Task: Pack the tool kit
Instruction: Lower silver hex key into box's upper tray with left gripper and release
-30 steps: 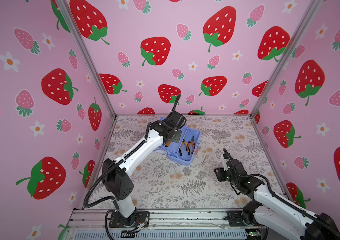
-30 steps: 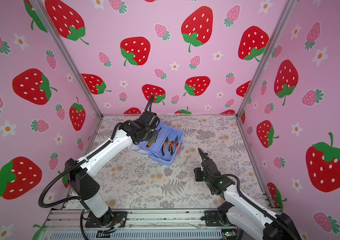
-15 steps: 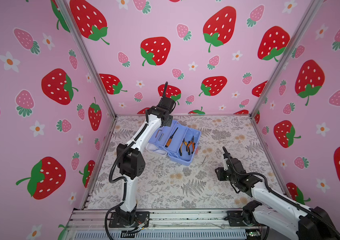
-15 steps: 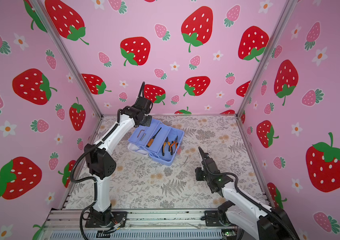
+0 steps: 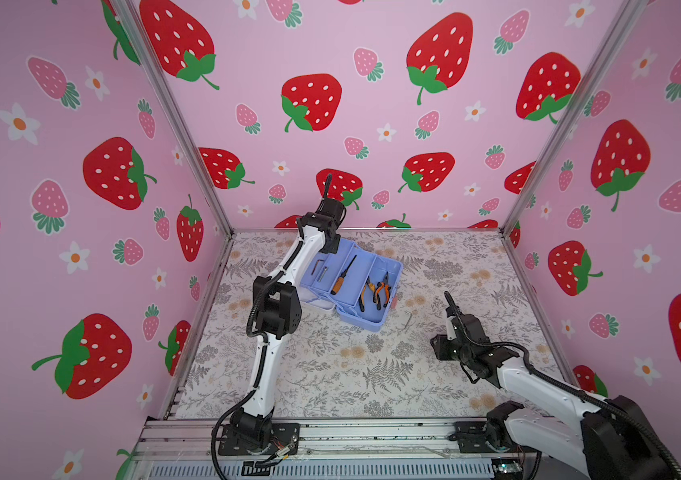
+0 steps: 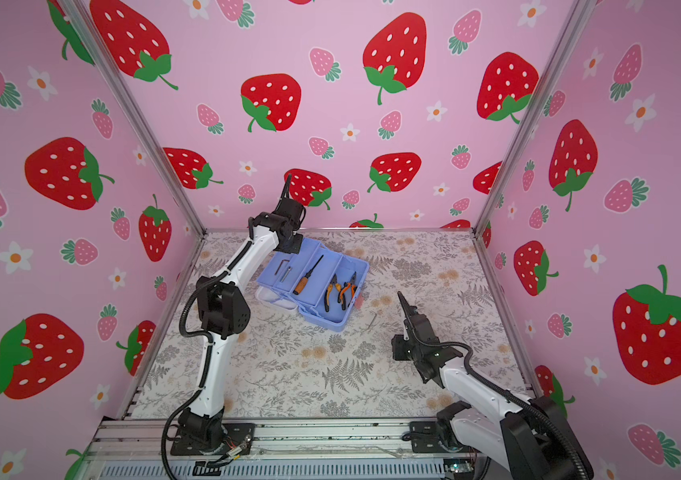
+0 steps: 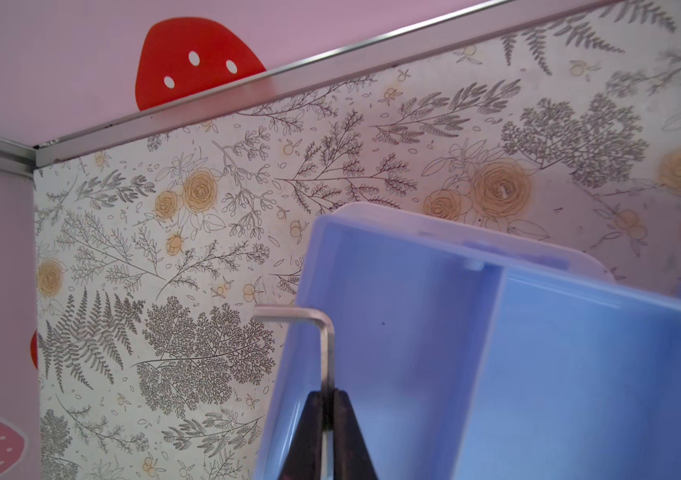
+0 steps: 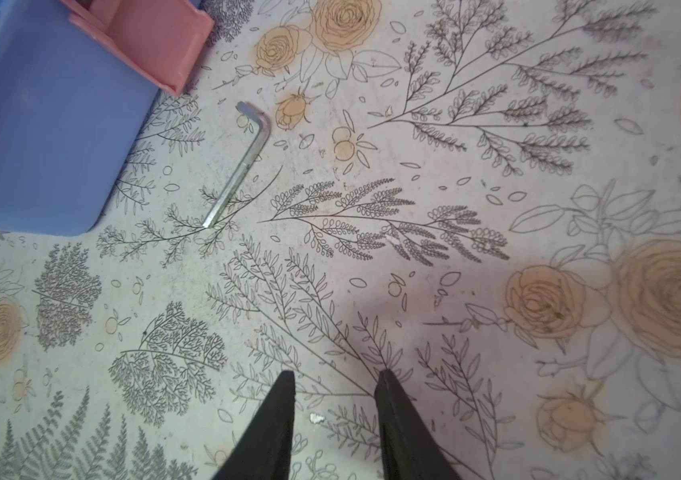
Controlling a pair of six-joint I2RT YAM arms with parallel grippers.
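The left tool [image 7: 327, 392] has its two black fingers drawn almost together, pinching the long shaft of a silver L-shaped steel hex key [image 7: 326, 345]. The shaft runs straight out from between the tips in line with the tool. At its far end the short arm turns off at a right angle, over the outer wall of the periwinkle-blue plastic tray [image 7: 289, 332].

The right tool [image 8: 336, 374] is spread, holds nothing and hangs above the floral-printed desk [image 8: 455, 208]. A second silver hex key [image 8: 243, 166] lies flat on the desk ahead of it, apart from its tips. It is just beside the corner of the periwinkle-blue plastic box base [image 5: 366, 322]. Its bent end points toward the pink plastic latch [image 8: 143, 45] and its straight end toward the front.

In both top views the open tool kit sits left of centre, toward the back wall. An orange-handled screwdriver [image 5: 341, 278] lies in the tray, blade toward the back. Orange-handled pliers [image 5: 376, 293] lie in the base, noses toward the back.
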